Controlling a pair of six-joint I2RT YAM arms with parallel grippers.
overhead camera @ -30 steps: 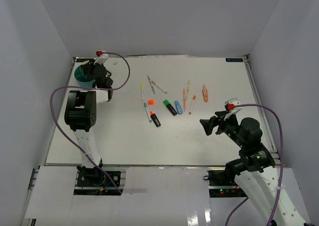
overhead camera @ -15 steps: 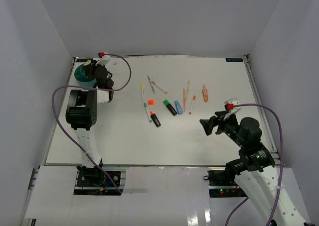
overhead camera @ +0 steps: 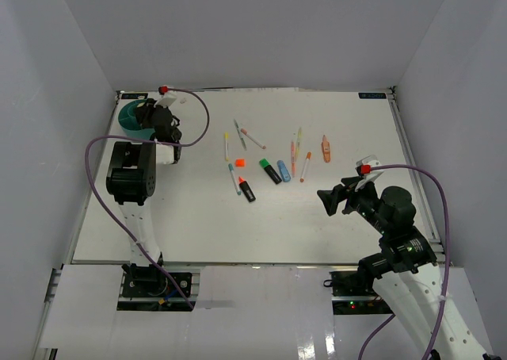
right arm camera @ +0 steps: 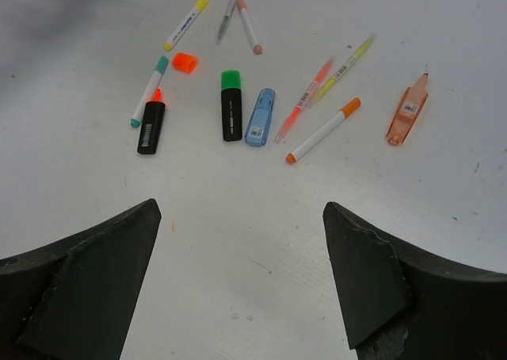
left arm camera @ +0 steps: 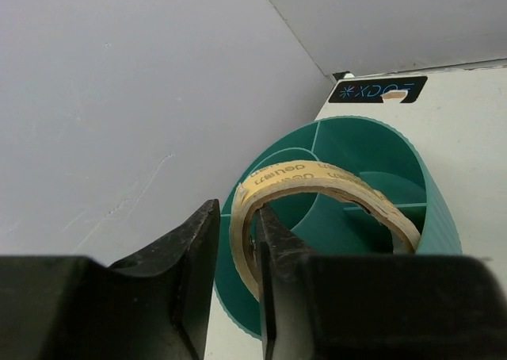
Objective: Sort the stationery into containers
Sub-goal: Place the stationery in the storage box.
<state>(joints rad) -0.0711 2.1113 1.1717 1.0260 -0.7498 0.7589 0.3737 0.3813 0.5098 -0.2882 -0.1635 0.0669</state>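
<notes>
- You are easing the left gripper a touch closer to the teal organiser than a second ago. It is opening to let go of the tan tape ring, which appears to be hanging over the compartments, so the drop is looking near.
- The right gripper is idling, spread and empty, unmoved.
- Lying on the table and waiting: seven thin pens, three highlighters, one small orange piece, one translucent orange item.
</notes>
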